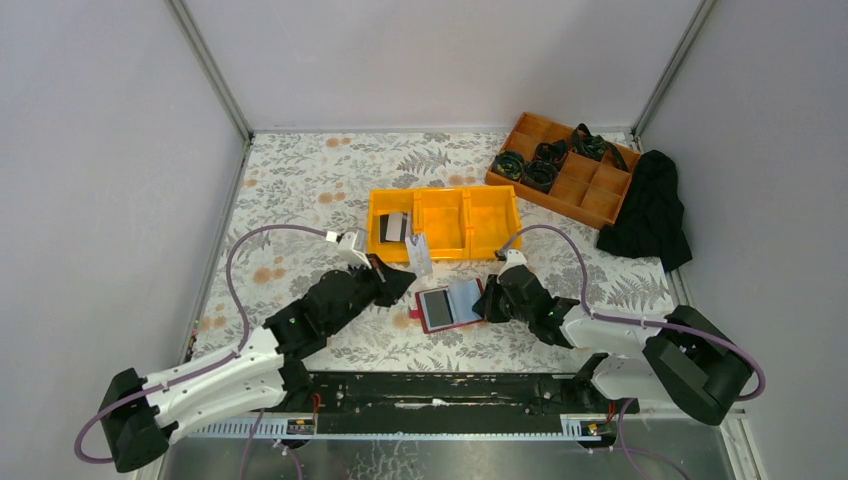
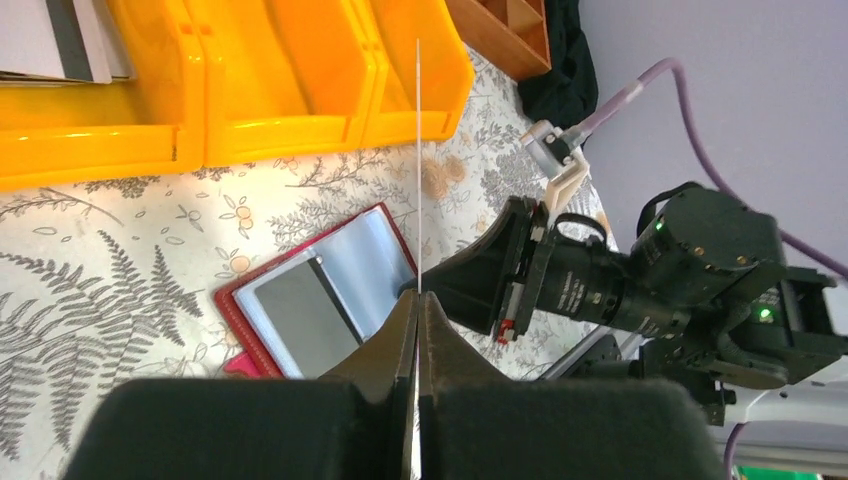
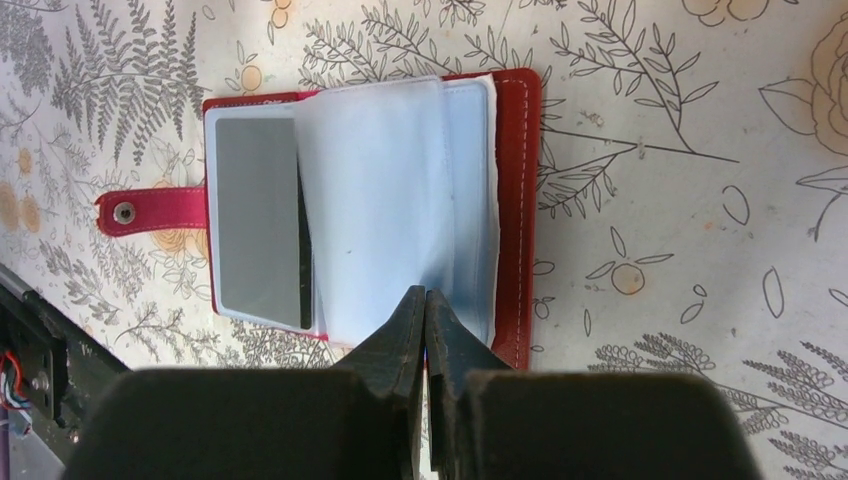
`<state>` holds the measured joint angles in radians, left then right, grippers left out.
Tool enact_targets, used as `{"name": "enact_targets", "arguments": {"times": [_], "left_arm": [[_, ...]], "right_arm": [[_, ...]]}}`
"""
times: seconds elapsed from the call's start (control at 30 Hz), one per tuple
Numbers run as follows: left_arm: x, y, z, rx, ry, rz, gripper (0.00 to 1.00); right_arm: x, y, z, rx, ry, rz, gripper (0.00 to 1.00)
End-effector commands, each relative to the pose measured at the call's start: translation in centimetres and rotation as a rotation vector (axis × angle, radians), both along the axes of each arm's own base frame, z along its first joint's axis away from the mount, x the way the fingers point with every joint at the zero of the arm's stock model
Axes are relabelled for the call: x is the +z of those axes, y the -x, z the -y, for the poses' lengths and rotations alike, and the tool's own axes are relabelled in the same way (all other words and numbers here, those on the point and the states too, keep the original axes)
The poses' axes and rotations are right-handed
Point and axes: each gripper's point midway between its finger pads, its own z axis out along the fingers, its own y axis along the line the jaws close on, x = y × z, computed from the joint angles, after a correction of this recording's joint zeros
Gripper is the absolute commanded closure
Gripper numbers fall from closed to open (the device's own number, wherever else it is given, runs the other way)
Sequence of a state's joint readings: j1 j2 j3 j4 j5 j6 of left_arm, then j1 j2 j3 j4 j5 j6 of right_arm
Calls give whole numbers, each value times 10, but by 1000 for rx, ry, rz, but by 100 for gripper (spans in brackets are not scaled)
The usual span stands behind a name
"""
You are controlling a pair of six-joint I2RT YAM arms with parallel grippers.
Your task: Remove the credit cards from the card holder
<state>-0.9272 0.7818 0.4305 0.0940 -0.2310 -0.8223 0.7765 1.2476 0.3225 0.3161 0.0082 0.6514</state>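
Left claw (image 2: 418, 305) I see pinching a pale card (image 2: 418, 150) edge-on, clear above the table beside the yellow bin (image 2: 300, 125). Right claw (image 3: 426, 312), closed, seems to pin the open card holder (image 3: 517, 200) by its near edge; a grey card (image 3: 255, 215) sits inside.

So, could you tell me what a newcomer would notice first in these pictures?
The open red card holder lies mid-table, the right gripper pinching its clear sleeve. The left gripper holds a pale card edge-on by the yellow bin, whose left compartment holds cards.
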Motion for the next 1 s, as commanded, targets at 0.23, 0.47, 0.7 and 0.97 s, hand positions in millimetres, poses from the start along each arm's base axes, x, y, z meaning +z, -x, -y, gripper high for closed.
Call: {"name": "enact_targets", "arguments": {"times": [0.23, 0.47, 0.7, 0.97], "left_arm": [[-12, 41, 19, -273, 76, 63, 100], [11, 62, 40, -432, 190, 100, 100], [34, 78, 49, -534, 275, 121, 100], [42, 88, 53, -596, 317, 124, 100]], "right_arm": [[143, 20, -15, 134, -459, 378, 71], [187, 32, -15, 211, -508, 462, 32], [188, 39, -24, 270, -559, 468, 31], [199, 50, -27, 334, -603, 503, 39]]}}
